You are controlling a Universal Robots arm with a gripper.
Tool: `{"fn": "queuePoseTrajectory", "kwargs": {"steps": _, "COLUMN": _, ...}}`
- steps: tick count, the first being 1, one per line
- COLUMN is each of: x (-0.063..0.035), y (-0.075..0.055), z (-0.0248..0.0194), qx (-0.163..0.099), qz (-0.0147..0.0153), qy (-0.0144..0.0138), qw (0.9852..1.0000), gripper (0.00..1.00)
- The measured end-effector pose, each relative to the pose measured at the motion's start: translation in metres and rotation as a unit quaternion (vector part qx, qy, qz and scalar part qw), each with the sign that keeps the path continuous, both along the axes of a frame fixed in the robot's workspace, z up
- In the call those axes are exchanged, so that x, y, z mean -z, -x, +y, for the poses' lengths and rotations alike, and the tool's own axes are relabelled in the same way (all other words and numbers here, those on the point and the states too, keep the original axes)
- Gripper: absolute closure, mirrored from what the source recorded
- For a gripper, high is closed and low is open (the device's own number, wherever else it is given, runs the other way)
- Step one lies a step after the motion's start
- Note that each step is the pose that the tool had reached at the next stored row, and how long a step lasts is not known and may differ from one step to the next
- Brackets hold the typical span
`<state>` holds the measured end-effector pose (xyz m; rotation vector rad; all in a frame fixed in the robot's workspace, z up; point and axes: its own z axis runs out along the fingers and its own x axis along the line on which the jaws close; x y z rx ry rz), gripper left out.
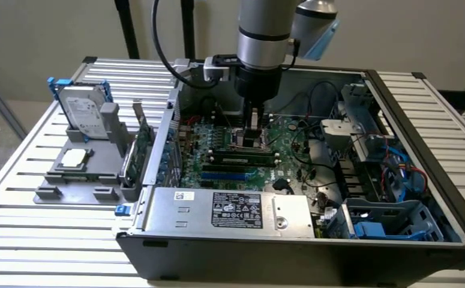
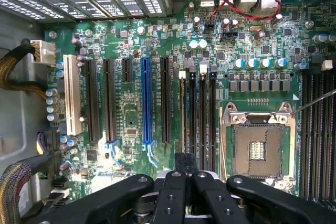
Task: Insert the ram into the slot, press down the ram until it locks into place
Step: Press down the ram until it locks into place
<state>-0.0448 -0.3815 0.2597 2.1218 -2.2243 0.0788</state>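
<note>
The gripper point(image 1: 253, 123) is low inside the open computer case point(image 1: 424, 180), right at the centre of the exterior view, over the motherboard point(image 1: 284, 135). Its fingers are closed together. The ram point(image 1: 239, 161) lies seated in a slot point(image 1: 240, 155) just below the gripper in that view, a green stick running across the board. In the wrist view the gripper point(image 2: 185, 174) hangs over the near end of the bank of black slots point(image 2: 202, 114), beside the empty processor socket point(image 2: 257, 148). The arm point(image 1: 263, 36) drops straight down from the top of the exterior view, vertical. At left on the counter point(image 1: 48, 240), a grey tray point(image 1: 76, 177) holds a hard drive point(image 1: 84, 111) standing upright.
</note>
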Motion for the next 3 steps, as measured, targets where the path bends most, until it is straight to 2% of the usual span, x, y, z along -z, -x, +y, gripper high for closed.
{"fn": "queuePoseTrajectory", "kwargs": {"steps": 3, "x": -0.0005, "y": -0.0001, "z": 0.0, "qx": 0.0, "qz": 0.0, "qy": 0.0, "qw": 1.0, "gripper": 0.89}}
